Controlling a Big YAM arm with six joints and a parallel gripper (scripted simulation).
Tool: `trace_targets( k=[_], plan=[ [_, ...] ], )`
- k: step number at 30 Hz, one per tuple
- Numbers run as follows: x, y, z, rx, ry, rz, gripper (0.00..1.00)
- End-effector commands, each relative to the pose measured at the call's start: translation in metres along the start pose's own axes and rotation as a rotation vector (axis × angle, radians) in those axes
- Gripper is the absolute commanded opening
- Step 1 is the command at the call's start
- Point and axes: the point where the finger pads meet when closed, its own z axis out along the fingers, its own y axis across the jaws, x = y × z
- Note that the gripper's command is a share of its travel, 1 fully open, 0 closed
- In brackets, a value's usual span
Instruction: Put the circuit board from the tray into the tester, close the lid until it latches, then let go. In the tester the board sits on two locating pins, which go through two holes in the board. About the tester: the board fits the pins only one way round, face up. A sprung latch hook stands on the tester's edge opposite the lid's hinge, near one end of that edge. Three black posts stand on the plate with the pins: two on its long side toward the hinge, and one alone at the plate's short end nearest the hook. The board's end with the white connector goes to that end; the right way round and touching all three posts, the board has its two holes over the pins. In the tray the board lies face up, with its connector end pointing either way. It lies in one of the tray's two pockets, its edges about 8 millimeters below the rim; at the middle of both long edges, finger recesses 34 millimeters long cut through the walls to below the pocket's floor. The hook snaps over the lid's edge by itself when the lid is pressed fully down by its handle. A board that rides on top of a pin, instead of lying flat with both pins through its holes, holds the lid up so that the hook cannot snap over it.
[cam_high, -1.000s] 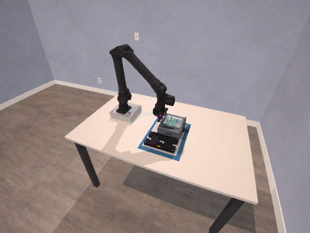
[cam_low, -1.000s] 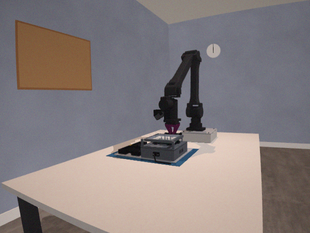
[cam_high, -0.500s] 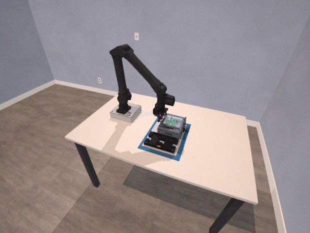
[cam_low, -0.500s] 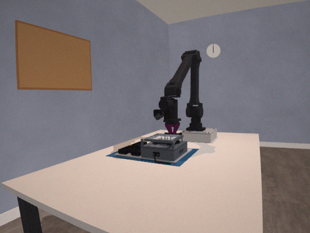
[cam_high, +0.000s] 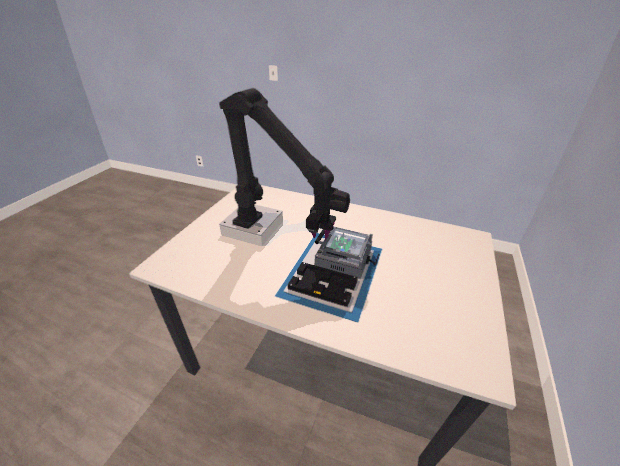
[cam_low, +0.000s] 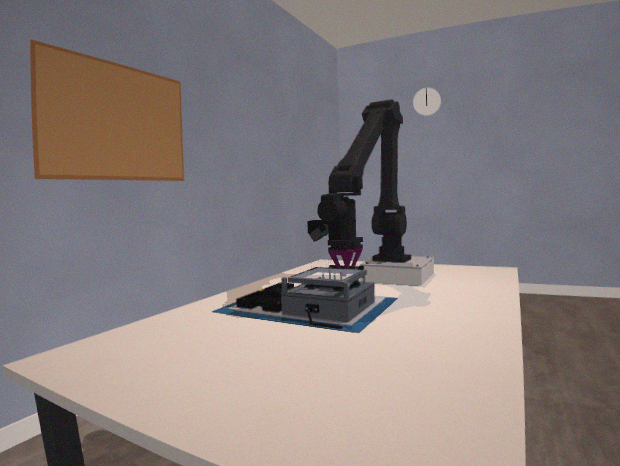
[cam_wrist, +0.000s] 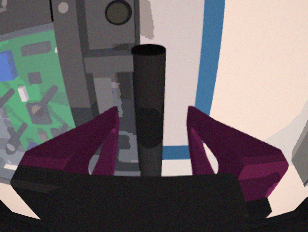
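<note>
Wrist view: left of the gripper (cam_high: 320, 235) (cam_low: 345, 267) (cam_wrist: 153, 112), the green circuit board (cam_high: 342, 244) (cam_wrist: 42, 85) lies in the tester (cam_high: 340, 263) (cam_low: 320, 304) (cam_wrist: 70, 60); between the fingertips, parted about halfway and gripping nothing, stands the black handle (cam_high: 320, 237) (cam_wrist: 149, 100), with gaps either side.

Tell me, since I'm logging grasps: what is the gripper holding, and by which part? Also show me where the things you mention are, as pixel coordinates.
Nothing is held: the gripper (cam_high: 320, 235) (cam_low: 346, 266) (cam_wrist: 152, 114) is open around the black cylindrical handle (cam_wrist: 149, 100), purple fingers apart on either side.
</note>
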Motion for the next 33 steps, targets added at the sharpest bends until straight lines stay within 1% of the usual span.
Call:
trace_targets(
  k=[1,33],
  plan=[
    [0.0009,0.0233,-0.0183,-0.043,-0.002,-0.01,0.48],
    [0.0004,0.0245,-0.0248,-0.057,-0.004,-0.009,0.48]
  ],
)
